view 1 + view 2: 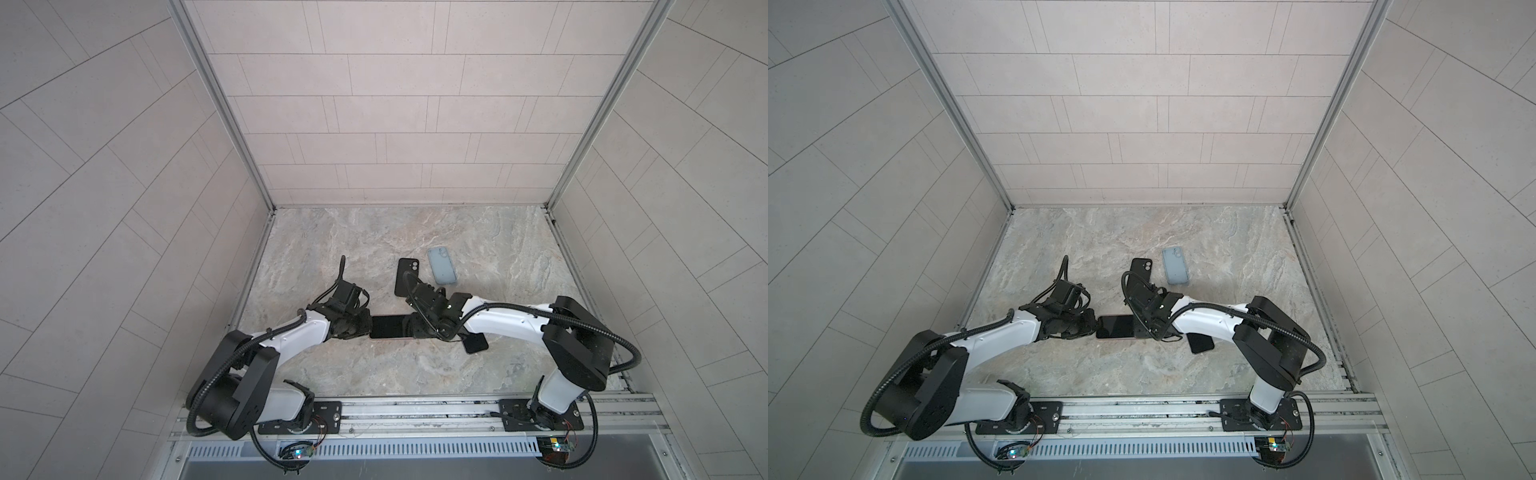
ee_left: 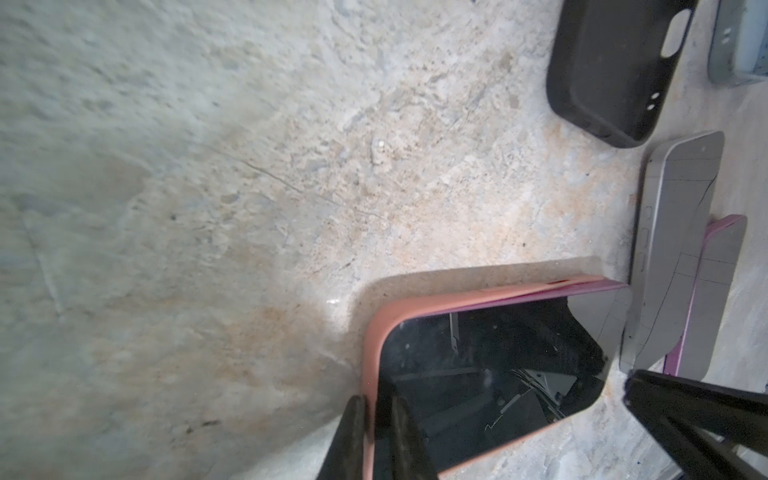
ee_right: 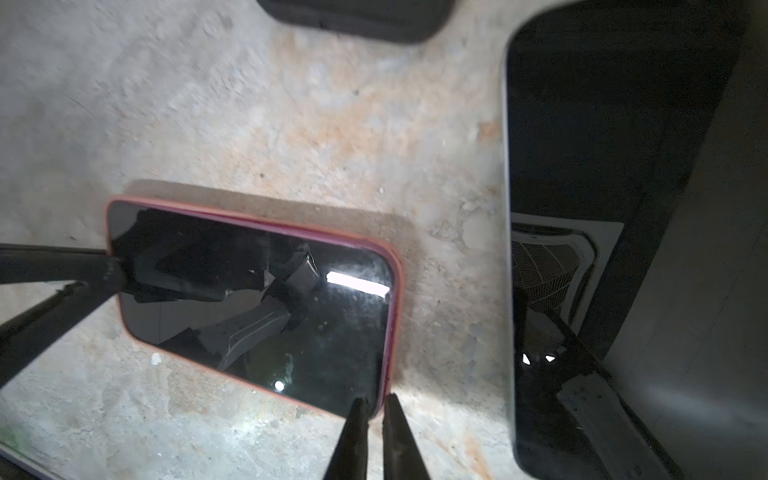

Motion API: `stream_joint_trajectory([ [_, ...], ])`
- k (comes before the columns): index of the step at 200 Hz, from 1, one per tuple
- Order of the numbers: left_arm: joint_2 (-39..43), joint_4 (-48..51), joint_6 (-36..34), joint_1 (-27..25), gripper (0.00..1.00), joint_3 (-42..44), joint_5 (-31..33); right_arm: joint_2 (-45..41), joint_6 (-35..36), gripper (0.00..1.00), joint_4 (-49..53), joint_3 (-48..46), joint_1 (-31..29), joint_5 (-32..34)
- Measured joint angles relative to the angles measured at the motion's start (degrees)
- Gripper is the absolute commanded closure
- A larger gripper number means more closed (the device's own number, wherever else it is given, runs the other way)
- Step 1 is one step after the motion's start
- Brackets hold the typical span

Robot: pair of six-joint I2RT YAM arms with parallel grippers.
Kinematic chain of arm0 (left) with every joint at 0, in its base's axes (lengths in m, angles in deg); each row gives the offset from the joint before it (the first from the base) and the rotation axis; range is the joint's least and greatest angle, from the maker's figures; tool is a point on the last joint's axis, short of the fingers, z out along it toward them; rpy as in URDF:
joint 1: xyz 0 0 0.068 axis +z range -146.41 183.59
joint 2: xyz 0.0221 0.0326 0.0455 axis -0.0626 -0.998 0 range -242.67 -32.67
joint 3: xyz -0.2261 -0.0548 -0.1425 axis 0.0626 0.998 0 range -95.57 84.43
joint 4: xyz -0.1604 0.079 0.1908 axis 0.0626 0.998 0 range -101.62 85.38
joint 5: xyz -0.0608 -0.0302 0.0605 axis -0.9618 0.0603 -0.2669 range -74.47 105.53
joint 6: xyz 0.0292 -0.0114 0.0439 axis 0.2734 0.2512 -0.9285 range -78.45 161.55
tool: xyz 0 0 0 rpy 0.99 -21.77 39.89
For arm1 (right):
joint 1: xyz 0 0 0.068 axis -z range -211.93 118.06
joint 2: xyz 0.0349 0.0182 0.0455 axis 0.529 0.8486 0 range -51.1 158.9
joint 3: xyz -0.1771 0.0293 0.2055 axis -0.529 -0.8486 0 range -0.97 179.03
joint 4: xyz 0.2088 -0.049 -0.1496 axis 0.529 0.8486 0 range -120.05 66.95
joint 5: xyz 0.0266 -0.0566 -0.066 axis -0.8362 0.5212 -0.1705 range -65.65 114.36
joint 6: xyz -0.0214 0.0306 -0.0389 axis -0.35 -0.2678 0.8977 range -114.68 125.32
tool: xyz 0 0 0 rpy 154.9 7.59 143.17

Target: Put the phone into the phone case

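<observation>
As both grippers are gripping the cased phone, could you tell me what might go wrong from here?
1. The left gripper and right gripper pinch just the thin edge of the pink case at opposite ends; any pull apart could peel it off the phone.
2. A second phone lies partly under the right arm; a low move could knock it.

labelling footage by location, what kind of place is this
Probably a robot test booth, not a home: tile-patterned wall panels in aluminium framing, a marble-look tabletop, and robot arms mounted on a rail, handling a pink phone case.
</observation>
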Motion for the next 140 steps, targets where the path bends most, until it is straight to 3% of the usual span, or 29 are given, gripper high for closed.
stream_joint_trajectory([
  [140,-0.66,2.64,-0.94,-0.09,0.86,-1.42,-0.24,8.48,7.43,0.89,2.89,8.37,6.69,-3.91],
])
